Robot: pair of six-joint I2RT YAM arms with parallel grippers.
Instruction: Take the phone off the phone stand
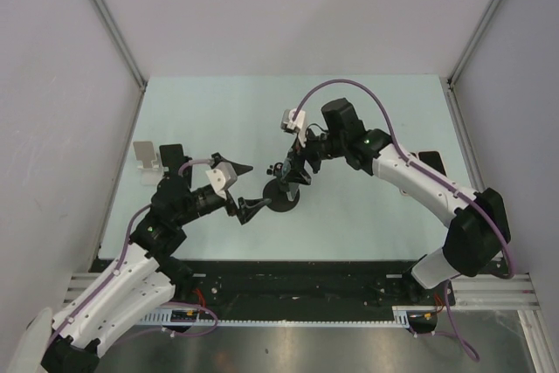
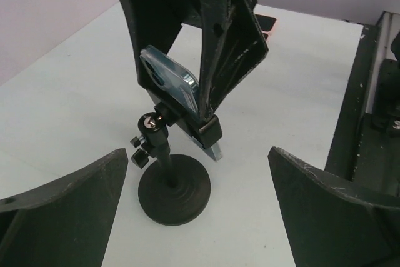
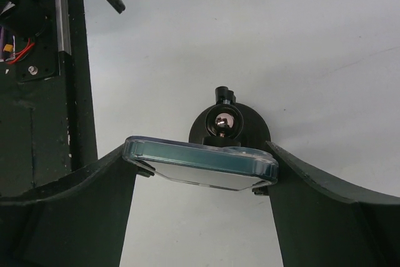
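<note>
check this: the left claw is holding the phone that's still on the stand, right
No, the right claw holds the phone, still on the stand. The right wrist view shows its fingers at both ends; the left claw is open.

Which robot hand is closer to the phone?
Right. The right gripper clamps the phone by its two edges, touching it. The left gripper hangs open beside the phone stand, apart from the phone.
</note>
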